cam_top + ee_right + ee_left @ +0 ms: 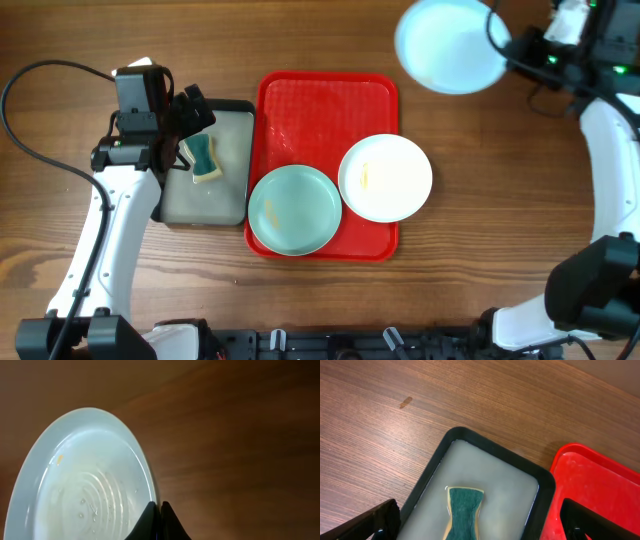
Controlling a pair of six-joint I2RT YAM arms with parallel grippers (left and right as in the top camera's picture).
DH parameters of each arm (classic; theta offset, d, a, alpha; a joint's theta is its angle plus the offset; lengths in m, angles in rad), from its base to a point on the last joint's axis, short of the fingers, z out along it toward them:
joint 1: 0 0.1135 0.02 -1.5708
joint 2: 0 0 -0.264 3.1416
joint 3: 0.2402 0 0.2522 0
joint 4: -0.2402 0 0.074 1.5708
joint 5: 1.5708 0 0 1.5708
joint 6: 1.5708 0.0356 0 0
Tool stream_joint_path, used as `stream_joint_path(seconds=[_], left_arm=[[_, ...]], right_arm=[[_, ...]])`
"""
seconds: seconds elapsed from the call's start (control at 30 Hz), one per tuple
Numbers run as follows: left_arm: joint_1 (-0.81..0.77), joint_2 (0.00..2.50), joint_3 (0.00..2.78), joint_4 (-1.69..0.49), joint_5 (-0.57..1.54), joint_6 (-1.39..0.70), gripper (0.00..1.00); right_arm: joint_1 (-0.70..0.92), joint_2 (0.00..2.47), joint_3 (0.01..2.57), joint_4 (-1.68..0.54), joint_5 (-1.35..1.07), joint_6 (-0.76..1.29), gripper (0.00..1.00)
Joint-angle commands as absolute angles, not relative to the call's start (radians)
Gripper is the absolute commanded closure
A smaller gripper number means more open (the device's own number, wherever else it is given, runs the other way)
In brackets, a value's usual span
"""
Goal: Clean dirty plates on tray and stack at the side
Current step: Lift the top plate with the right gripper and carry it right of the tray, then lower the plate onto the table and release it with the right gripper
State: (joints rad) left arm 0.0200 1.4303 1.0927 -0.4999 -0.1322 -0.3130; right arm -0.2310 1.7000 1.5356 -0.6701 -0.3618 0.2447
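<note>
Wooden table (480,280): bears everything. Red tray (325,95), centre of the overhead view: collecting point for dirty ware. Black-rimmed grey tray (205,200), touching its left side: apparently a wet bath for the sponge. Plates, three: aqua plate (294,208) at the red tray's lower left; white plate (385,177), yellow-smeared, overhanging its right rim; second aqua plate (450,45) off the tray at upper right, pinched at the rim by the right gripper (159,515), probably so its face stays free. Sponge (205,158): in the grey tray. Left gripper (196,118): jaws spread over it, seemingly ready to grasp.
</note>
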Motion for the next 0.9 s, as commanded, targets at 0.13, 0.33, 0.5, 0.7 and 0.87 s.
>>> stream_joint_path(seconds=[0.13, 0.33, 0.5, 0.7, 0.87], left_arm=[[0.025, 1.429, 1.094, -0.498, -0.131, -0.323, 0.00], [0.025, 1.429, 1.094, -0.497, -0.131, -0.323, 0.00], [0.025, 1.429, 1.094, -0.497, -0.131, -0.322, 0.00], [0.025, 1.429, 1.094, -0.498, -0.131, -0.323, 0.00], [0.025, 1.429, 1.094, -0.498, -0.131, -0.323, 0.00]], right_arm=[[-0.250, 1.713, 1.541, -0.751, -0.012, 0.183, 0.96], [-0.250, 1.835, 1.470, -0.733, 0.025, 0.184, 0.96], [-0.238, 1.990, 1.470, -0.745, -0.006, 0.156, 0.96], [-0.195, 2.038, 1.470, -0.738, -0.061, 0.075, 0.95], [-0.178, 2.031, 1.488, -0.767, -0.061, 0.052, 0.70]])
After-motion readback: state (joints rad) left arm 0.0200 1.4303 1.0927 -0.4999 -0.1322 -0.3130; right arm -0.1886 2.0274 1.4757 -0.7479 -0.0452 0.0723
